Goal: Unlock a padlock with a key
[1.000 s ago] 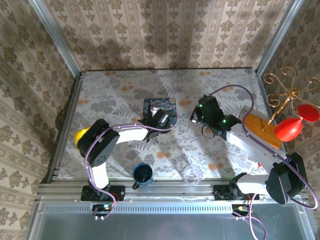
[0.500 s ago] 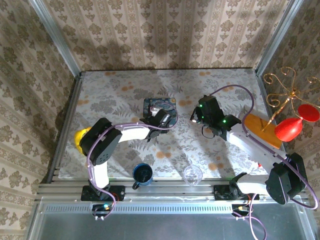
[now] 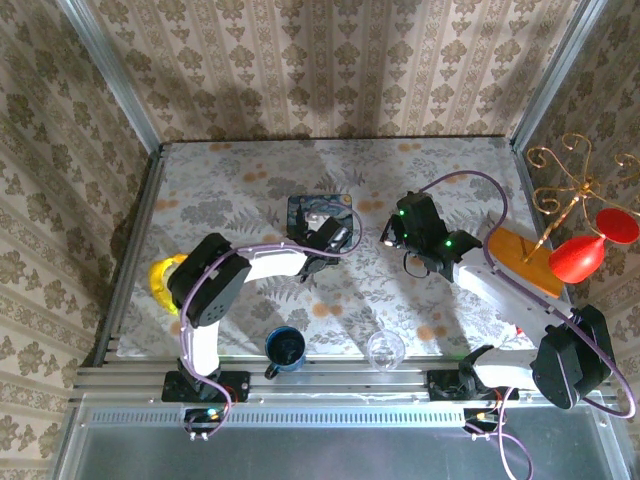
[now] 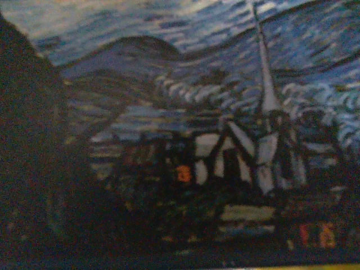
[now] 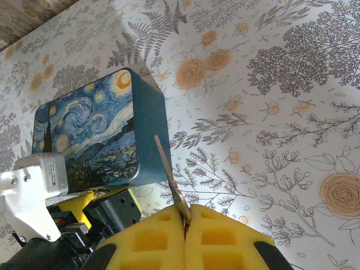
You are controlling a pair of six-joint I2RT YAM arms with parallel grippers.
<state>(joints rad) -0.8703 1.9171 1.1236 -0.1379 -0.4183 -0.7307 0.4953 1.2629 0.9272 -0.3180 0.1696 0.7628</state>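
The key (image 5: 169, 171), a thin metal blade, sticks up from between the yellow foam pads of my right gripper (image 5: 184, 222), which is shut on it. That gripper (image 3: 390, 237) hovers just right of the blue starry-night tin (image 3: 315, 212). In the right wrist view the key's tip lies against the tin's (image 5: 95, 129) dark blue side wall. My left gripper (image 3: 335, 238) is at the tin's near right corner, so close that its camera sees the painted lid (image 4: 225, 112) blurred. I cannot make out how its jaws stand. The padlock is hidden.
A blue mug (image 3: 286, 347) and a clear glass cup (image 3: 385, 350) stand near the front edge between the arm bases. A yellow object (image 3: 160, 275) lies at the left. An orange board (image 3: 525, 258) with a gold stand and red ornaments (image 3: 575, 258) sits at the right.
My left gripper has barely moved. The right arm and the key have not moved.
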